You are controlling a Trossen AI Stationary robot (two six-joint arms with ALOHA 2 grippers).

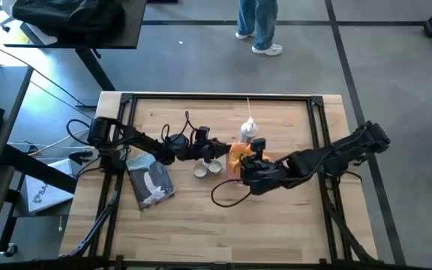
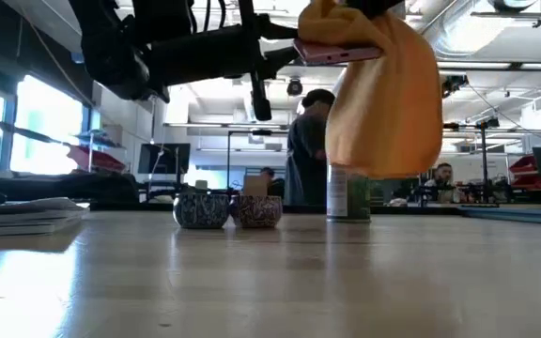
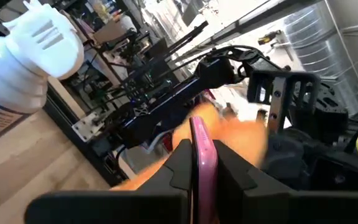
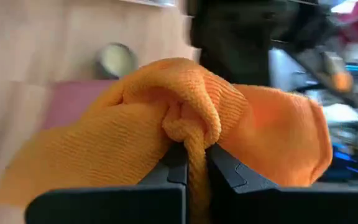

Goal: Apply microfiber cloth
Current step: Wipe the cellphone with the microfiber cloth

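Right wrist view: the right gripper pinches a bunched fold of the orange cloth, held in the air over a pink phone clamped edgewise by the left gripper, above the table.

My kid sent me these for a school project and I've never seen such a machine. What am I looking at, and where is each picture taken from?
Two dark robot arms work at a wooden table. One picture looks down from above, one looks level across the tabletop, and two come from cameras on the arms' wrists. The right gripper is shut on an orange microfiber cloth, lifted off the table. The left gripper holds a thin pink flat object beside it. On the table lie two small bowls, a spray bottle and a grey-and-white packet.
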